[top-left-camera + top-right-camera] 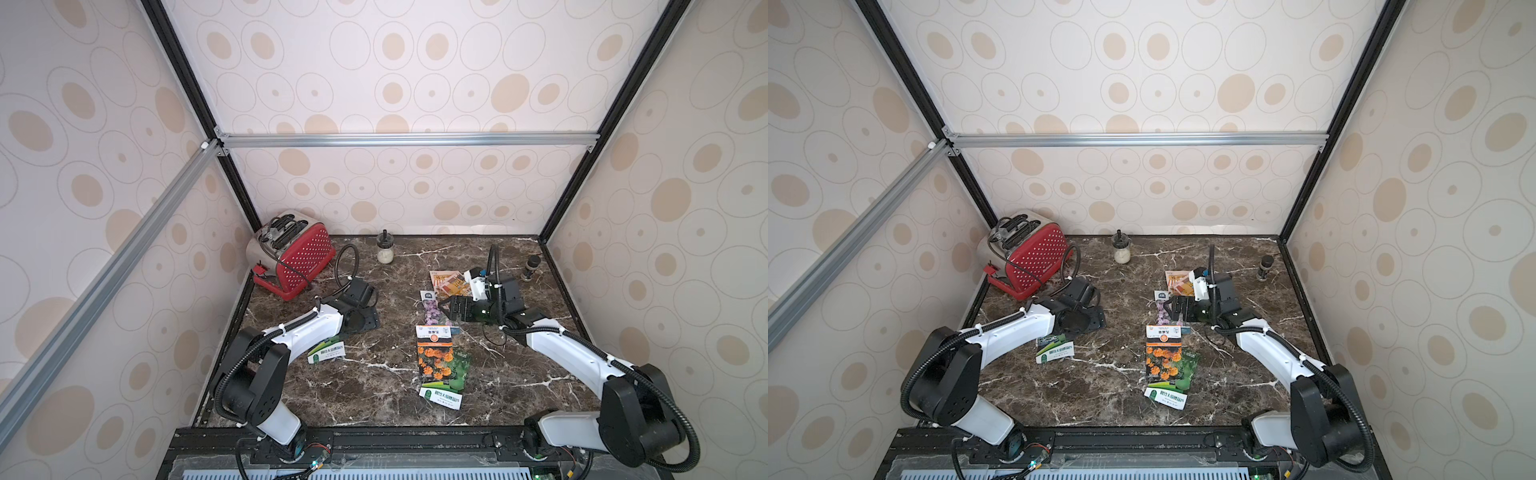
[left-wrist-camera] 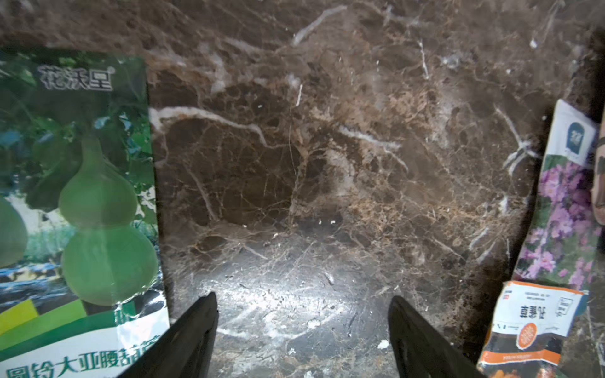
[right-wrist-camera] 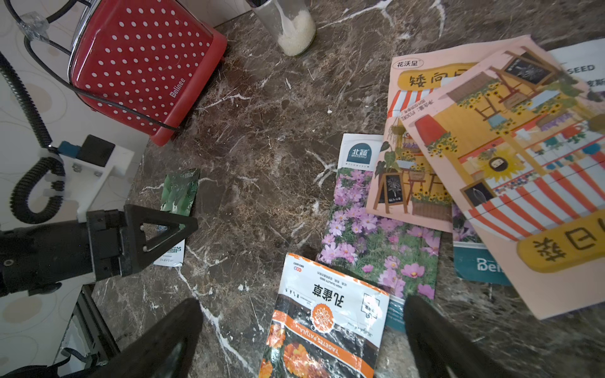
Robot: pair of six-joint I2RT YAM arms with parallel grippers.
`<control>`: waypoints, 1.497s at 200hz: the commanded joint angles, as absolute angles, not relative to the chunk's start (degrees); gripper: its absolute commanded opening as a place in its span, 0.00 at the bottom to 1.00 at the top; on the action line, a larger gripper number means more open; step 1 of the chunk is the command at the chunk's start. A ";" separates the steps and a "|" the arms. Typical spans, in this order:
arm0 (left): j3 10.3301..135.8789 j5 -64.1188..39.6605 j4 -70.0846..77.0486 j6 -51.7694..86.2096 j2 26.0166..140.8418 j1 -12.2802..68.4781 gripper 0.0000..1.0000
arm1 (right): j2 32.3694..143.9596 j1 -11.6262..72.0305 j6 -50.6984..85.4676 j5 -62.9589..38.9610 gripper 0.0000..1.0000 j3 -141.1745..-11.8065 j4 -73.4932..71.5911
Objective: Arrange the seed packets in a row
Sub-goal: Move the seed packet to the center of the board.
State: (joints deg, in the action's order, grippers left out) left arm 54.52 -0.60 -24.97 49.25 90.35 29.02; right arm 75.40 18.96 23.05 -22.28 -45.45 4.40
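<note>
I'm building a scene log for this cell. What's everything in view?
marigold packet: one, orange; front centre
gourd packets: two, green; one at the left, one under the marigold packet
flower packets: two, purple; mid-table, partly covered
shop-front packets: two, peach; overlapping, on the flower packets
toaster: one, red, white dots; back left corner
jar: one, clear, white contents; back edge
small bottle: one, dark; back right
table: one, brown marble
left tool: black, open; over bare table
right tool: black, open; over the packet pile

Dark marble table (image 1: 374, 399): scattered seed packets (image 1: 434, 359), red toaster (image 1: 299, 257), jar (image 1: 385, 249).
</note>
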 commanded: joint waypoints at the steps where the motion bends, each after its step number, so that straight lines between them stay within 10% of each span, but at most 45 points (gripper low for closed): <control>1: 53.37 -2.40 -23.31 47.96 91.17 29.02 0.83 | 74.44 18.67 22.68 -22.18 1.00 -45.46 5.10; 299: 40.78 -0.40 -29.03 43.33 83.02 19.80 0.84 | 72.92 18.63 21.82 -21.44 1.00 -44.03 6.72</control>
